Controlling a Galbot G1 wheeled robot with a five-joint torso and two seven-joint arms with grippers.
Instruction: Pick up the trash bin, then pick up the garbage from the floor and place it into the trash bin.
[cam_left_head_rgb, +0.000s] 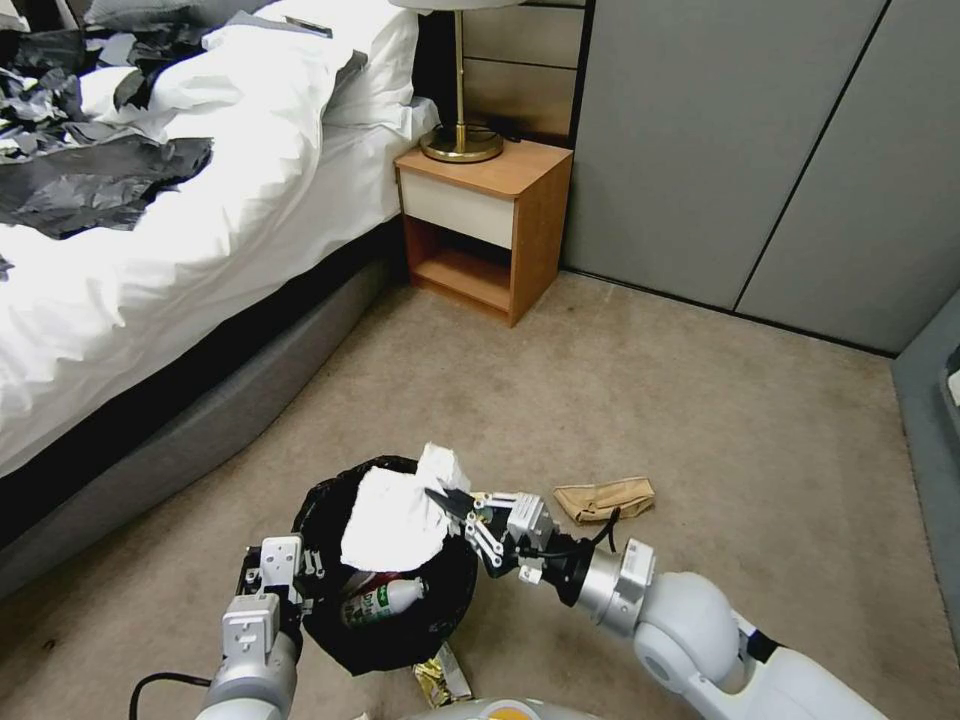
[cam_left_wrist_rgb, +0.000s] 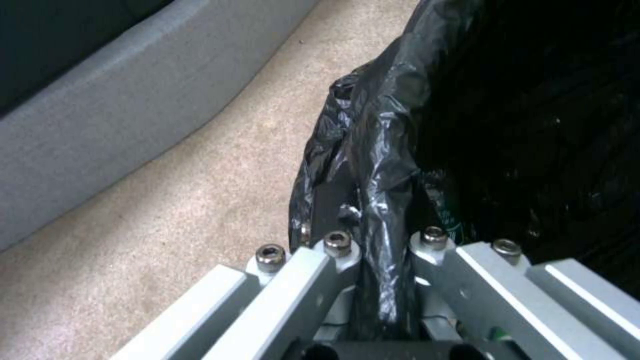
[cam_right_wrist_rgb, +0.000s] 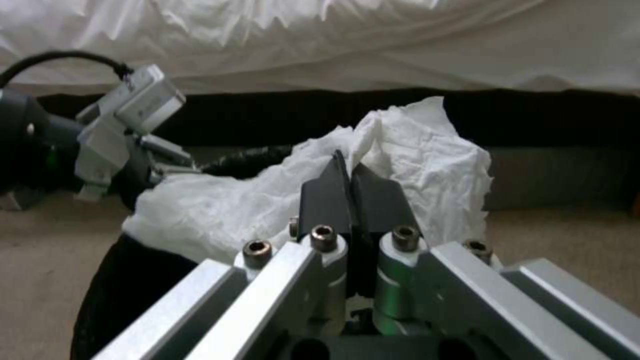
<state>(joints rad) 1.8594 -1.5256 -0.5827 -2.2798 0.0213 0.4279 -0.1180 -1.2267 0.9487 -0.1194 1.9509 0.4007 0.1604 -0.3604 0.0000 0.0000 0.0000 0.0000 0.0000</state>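
The trash bin with its black bag liner hangs low in front of me, my left gripper shut on its near-left rim. Inside lies a white green-labelled bottle. Over the bin's mouth, my right gripper is shut on a large white tissue, which drapes across the opening; in the right wrist view the black fingers pinch the tissue. A crumpled brown paper bag lies on the carpet to the right. A gold wrapper lies by the bin's near side.
A bed with white covers and black plastic sheets fills the left. A wooden nightstand with a brass lamp stands at the back. Grey wall panels close the right rear; open carpet lies between.
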